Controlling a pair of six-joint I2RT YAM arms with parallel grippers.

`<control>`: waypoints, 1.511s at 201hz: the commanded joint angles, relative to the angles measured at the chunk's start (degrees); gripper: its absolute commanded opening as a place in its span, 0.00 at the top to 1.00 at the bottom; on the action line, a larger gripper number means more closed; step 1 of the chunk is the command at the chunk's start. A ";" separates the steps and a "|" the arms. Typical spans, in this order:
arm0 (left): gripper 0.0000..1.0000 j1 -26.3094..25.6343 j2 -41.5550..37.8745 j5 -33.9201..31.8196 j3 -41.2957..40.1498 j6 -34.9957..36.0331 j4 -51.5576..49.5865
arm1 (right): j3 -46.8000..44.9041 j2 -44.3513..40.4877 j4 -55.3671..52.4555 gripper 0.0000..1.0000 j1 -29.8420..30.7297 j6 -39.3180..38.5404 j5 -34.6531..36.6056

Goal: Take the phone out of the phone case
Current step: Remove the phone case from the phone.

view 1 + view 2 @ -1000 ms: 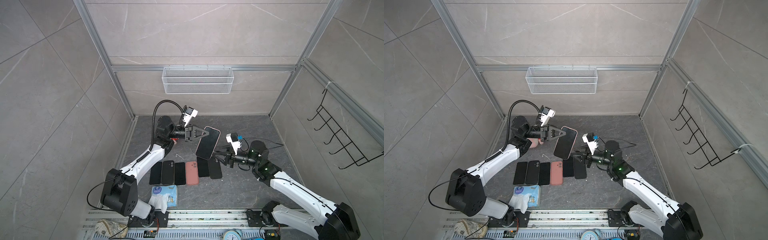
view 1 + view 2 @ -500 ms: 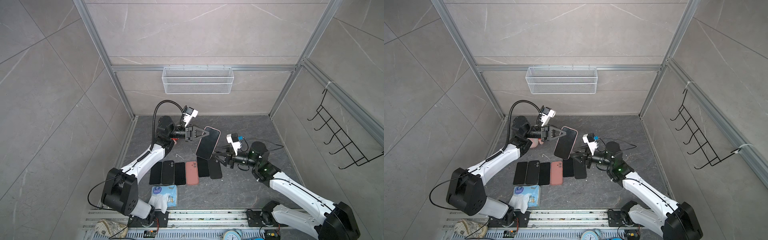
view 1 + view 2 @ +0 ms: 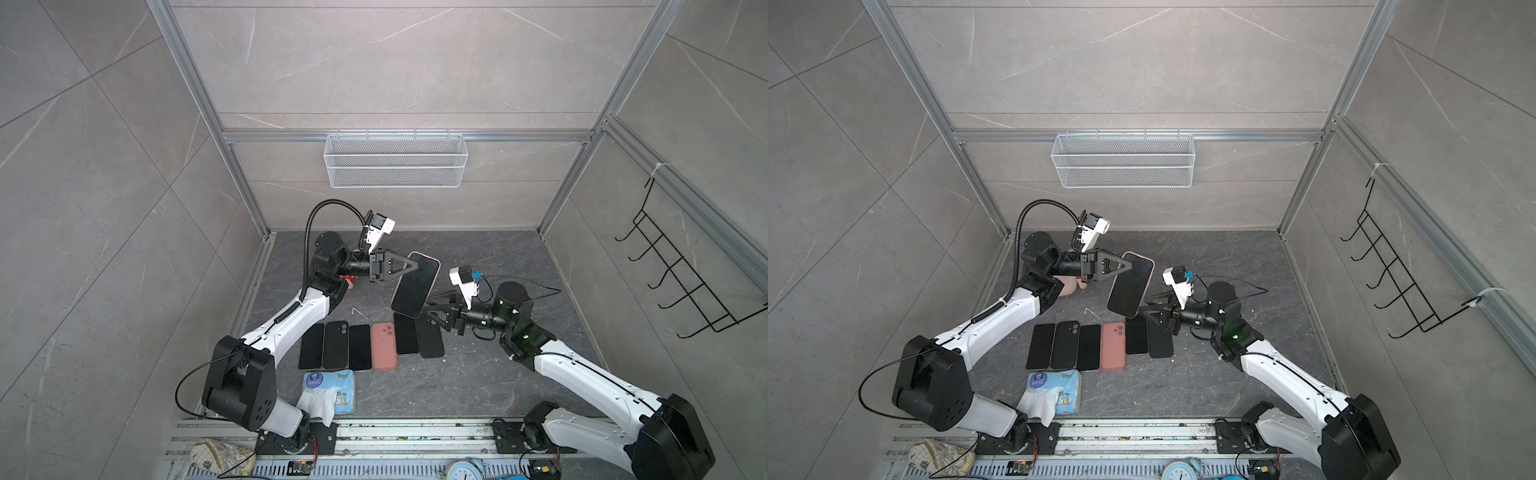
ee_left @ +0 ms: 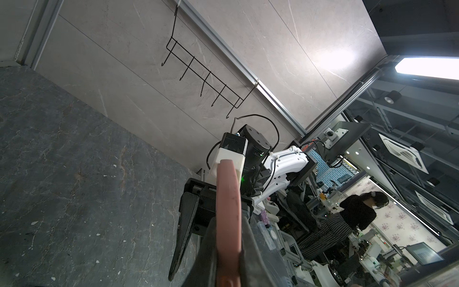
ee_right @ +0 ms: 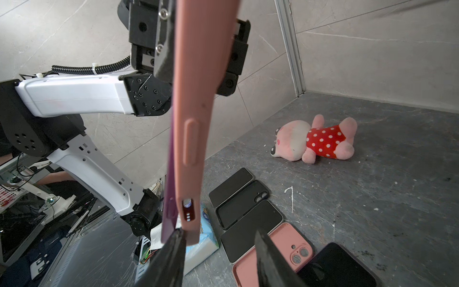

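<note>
Jaws of the left gripper (image 3: 411,266) are pinched tight on the upper end of the pink phone case (image 5: 193,99). The case hangs tilted in the air with the phone (image 3: 415,286) inside it, dark screen facing up in both top views. In the right wrist view a purple edge of the phone shows along the case's rim.

The right gripper (image 5: 221,248) sits at the case's lower end with its jaws partly apart. One finger (image 5: 173,251) touches the lower corner and the other stands clear of it.

Below the held case, a row of handsets (image 3: 359,347) lies side by side on the dark stone floor (image 3: 478,374), a pink one (image 3: 383,345) among the black ones. A tissue pack (image 3: 330,390) lies near the row's end, and a pink plush toy (image 5: 315,141) lies well apart towards the corner. A wire basket (image 3: 395,166) hangs on the back wall and a black hook rack (image 3: 681,282) on the side wall.
</note>
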 commanded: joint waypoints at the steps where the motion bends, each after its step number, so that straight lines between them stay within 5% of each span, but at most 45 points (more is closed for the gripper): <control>1: 1.00 -0.74 -0.44 -1.57 -0.22 -0.98 4.30 | 0.49 0.45 2.93 0.52 -0.03 1.52 -0.20; 112: 1.00 -2.10 -0.79 -13.33 -6.05 -0.94 3.02 | -1.48 2.78 8.41 0.55 0.09 9.74 1.03; 259: 1.00 -3.03 11.86 -26.70 -17.89 -14.47 26.28 | -6.64 0.02 14.25 1.00 -0.11 24.14 -1.78; 285: 0.57 -3.04 11.28 -27.14 -18.02 -12.75 21.58 | -6.02 -0.63 11.17 1.00 -0.09 24.54 -1.13; 303: 0.44 -3.03 8.93 -28.69 -18.37 -9.32 14.70 | -4.96 -0.73 6.84 1.00 -0.37 24.88 -0.42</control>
